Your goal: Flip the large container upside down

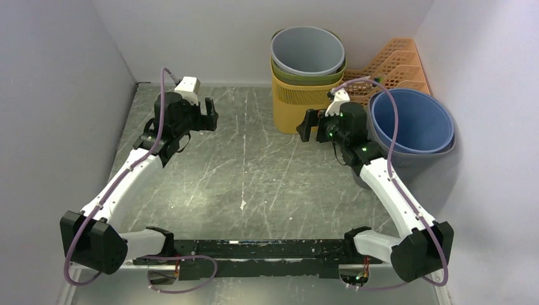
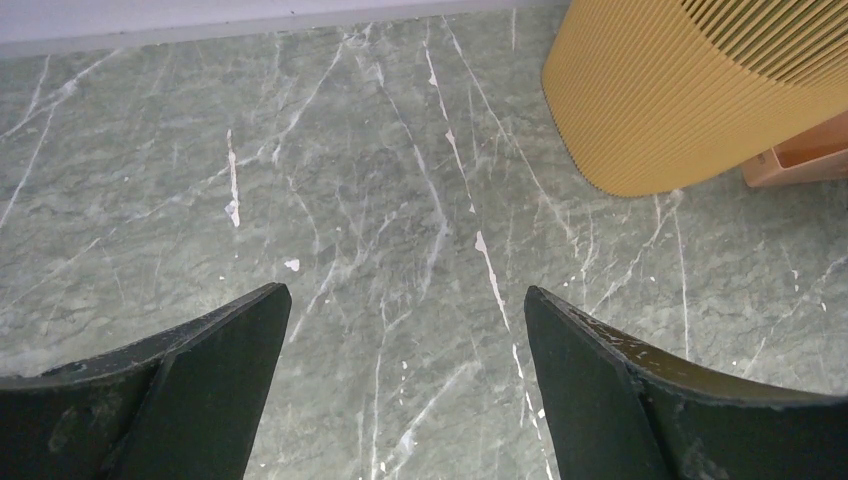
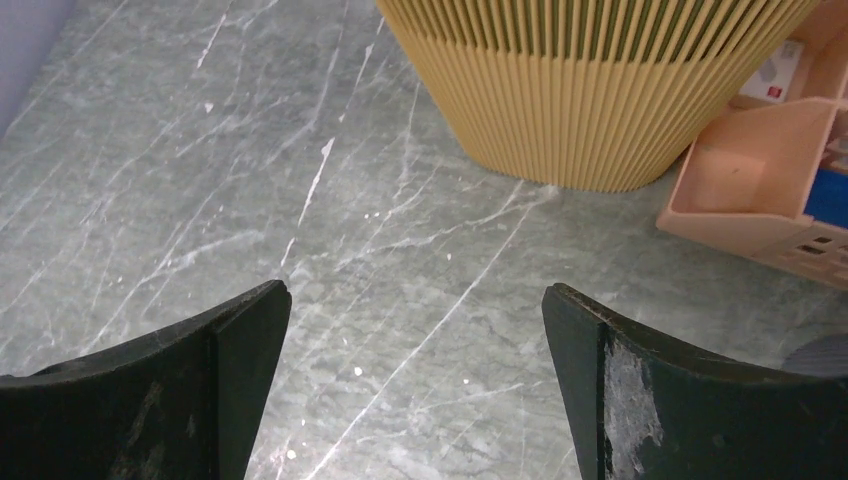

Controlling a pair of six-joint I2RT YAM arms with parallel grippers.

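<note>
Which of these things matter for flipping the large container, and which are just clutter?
Job: blue bin, the widest and probably the large container; left gripper and right gripper, both open.
Lying about: yellow ribbed bin holding two nested bins; orange rack; grey outer bin around the blue.

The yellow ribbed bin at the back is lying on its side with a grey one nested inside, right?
No: the yellow ribbed bin stands upright, mouth up, as the top external view shows. A grey bin is indeed nested inside.
</note>
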